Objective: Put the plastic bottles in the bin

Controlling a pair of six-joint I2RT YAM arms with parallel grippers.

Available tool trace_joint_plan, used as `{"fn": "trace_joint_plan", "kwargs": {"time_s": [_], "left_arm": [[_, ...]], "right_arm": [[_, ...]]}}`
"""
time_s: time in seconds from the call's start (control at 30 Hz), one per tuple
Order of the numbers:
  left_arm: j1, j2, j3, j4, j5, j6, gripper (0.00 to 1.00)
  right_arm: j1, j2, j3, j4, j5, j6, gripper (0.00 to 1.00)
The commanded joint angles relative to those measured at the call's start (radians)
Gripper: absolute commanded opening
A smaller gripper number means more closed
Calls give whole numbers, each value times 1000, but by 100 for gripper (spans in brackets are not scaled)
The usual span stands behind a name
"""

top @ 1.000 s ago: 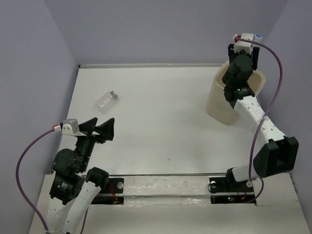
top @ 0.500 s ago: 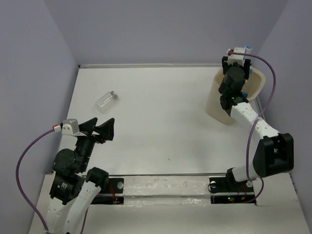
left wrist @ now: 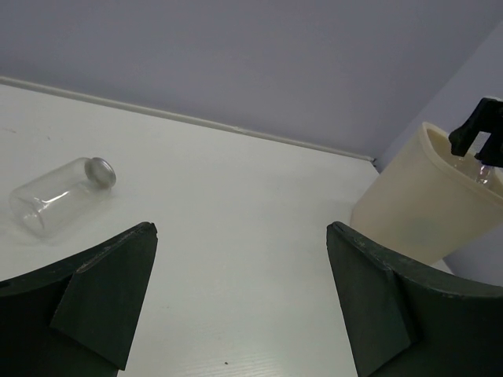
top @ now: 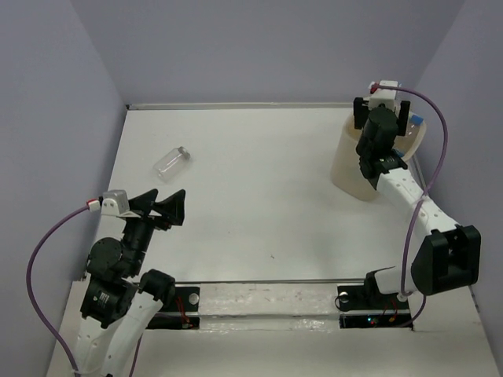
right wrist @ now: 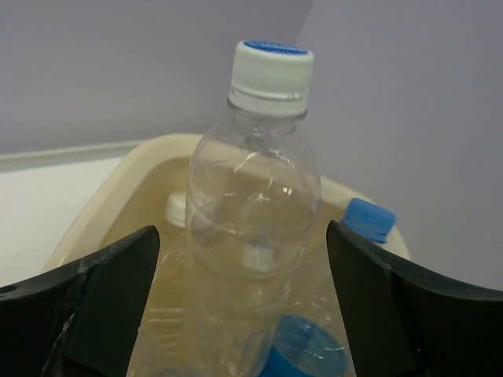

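Observation:
My right gripper (top: 381,116) hangs over the cream bin (top: 346,169), open. In the right wrist view a clear bottle (right wrist: 255,196) with a white, blue-topped cap stands upright between the fingers (right wrist: 94,298) of the right gripper (right wrist: 242,236), with a gap on each side, its lower part inside the bin (right wrist: 102,204). Other bottles lie in there: a blue cap (right wrist: 368,220), another blue cap (right wrist: 302,353), a white cap (right wrist: 179,208). A short clear bottle (top: 171,162) (left wrist: 59,194) lies on its side at the table's left. My left gripper (top: 165,200) (left wrist: 242,228) is open, nearer than that bottle.
The bin (left wrist: 424,212) stands in the far right corner, close to the back and right walls. A grey wall runs along the left side of the table, near the lying bottle. The arm bases sit along the near edge.
My right gripper has come down over the bin and its jaws have spread apart, letting go of the bottle. The left arm and the lying bottle have not moved.

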Motion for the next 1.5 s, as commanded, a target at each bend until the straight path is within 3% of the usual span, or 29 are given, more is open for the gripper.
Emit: {"fn": "trace_joint_plan", "kwargs": {"time_s": [0.0, 0.2, 0.33, 0.4, 0.5, 0.67, 0.87, 1.03, 1.2, 1.47], "left_arm": [[-5, 25, 5, 40, 14, 16, 99], [-5, 45, 5, 40, 11, 14, 99], [4, 56, 7, 38, 6, 13, 99], [19, 56, 7, 42, 5, 11, 99], [47, 65, 7, 48, 9, 14, 99], [73, 94, 10, 40, 3, 11, 99], [79, 88, 14, 29, -46, 2, 99], [82, 137, 22, -3, -125, -9, 99], [108, 267, 34, -4, -118, 1, 99], [114, 595, 129, 14, -185, 68, 99]], "right_arm": [[12, 17, 64, -221, -79, 115, 100], [12, -48, 270, -393, -145, 218, 100], [22, -108, 364, -493, -334, 408, 100], [65, -129, 353, -493, -374, 463, 100], [224, -120, 292, -438, -386, 569, 100], [496, 76, 200, -149, -363, 796, 100], [591, 468, 360, -12, -372, 1043, 100], [645, 638, 494, 14, -418, 1056, 100], [664, 632, 363, 39, -412, 1054, 100], [664, 419, 37, 119, -513, 996, 98]]}}
